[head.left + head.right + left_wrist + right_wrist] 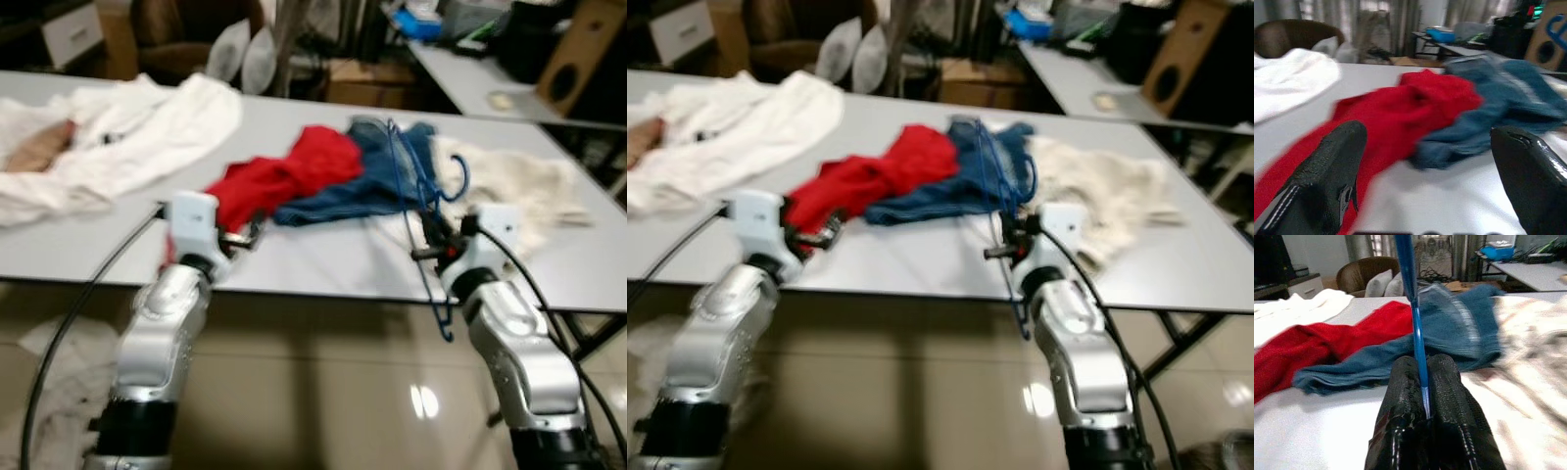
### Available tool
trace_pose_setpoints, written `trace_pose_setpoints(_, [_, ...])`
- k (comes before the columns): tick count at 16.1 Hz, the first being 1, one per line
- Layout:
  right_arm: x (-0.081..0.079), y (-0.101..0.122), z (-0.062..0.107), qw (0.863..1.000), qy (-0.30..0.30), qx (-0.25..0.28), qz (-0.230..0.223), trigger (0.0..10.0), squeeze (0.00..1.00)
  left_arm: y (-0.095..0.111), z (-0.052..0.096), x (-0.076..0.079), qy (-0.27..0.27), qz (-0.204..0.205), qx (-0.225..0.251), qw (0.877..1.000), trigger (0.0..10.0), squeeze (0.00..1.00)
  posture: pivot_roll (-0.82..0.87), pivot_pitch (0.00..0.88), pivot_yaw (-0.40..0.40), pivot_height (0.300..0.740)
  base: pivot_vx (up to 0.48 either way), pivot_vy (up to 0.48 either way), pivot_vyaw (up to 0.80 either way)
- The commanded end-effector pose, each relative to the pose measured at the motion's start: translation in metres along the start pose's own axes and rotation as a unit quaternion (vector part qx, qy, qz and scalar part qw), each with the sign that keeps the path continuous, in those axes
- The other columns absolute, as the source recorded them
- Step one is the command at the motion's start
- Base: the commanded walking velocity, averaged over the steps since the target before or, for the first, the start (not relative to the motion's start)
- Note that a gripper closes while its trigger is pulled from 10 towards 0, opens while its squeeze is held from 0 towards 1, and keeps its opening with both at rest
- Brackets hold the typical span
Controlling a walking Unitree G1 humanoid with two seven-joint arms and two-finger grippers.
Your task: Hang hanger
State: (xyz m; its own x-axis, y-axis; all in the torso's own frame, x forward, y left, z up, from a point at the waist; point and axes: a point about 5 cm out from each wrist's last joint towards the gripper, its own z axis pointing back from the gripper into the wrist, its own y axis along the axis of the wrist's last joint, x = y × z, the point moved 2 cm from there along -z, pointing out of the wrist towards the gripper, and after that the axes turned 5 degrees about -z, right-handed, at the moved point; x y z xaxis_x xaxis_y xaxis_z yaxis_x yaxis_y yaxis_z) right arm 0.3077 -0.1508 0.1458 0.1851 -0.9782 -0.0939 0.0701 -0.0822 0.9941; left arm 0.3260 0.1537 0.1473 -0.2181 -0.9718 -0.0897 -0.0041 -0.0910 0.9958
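**Hanger clamped in right gripper at table edge**

Where the blue wire hanger (428,211) stands right of centre in my left eye view, it rises over the blue garment (362,181) and dips below the grey table (323,259) edge. My right gripper (1422,377) has its fingers pressed together on the wire. My left gripper (1425,161) is spread wide, holding nothing, facing the red garment (1400,112). My right wrist view alone shows the pinch plainly.
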Motion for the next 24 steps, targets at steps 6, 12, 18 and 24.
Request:
trace_pose_setpoints(6, [-0.012,-0.009,0.003,1.000,0.020,-0.010,-0.002,10.0,0.00,-0.002,0.005,-0.005,-0.005,-0.014,0.007,1.000,10.0,0.00,-0.06,0.000,-0.073,0.740,0.000,0.307,0.00])
trace_pose_setpoints(12, [-0.014,-0.012,0.002,1.000,0.023,-0.011,-0.014,10.0,0.00,-0.005,0.004,-0.007,-0.005,-0.016,0.004,1.000,10.0,0.00,-0.06,0.000,-0.075,0.740,0.000,0.480,0.00])
trace_pose_setpoints(18, [-0.015,-0.017,0.002,0.999,0.024,-0.026,-0.037,10.0,0.00,-0.009,0.005,-0.005,-0.008,-0.014,-0.005,1.000,10.0,0.00,-0.06,0.000,-0.078,0.740,0.000,0.464,-0.53])
trace_pose_setpoints(24, [0.001,-0.014,0.004,1.000,0.002,-0.018,-0.020,10.0,0.00,-0.012,0.004,0.000,-0.006,-0.009,-0.007,1.000,10.0,0.00,-0.07,0.000,-0.066,0.740,0.000,-0.240,-0.67])
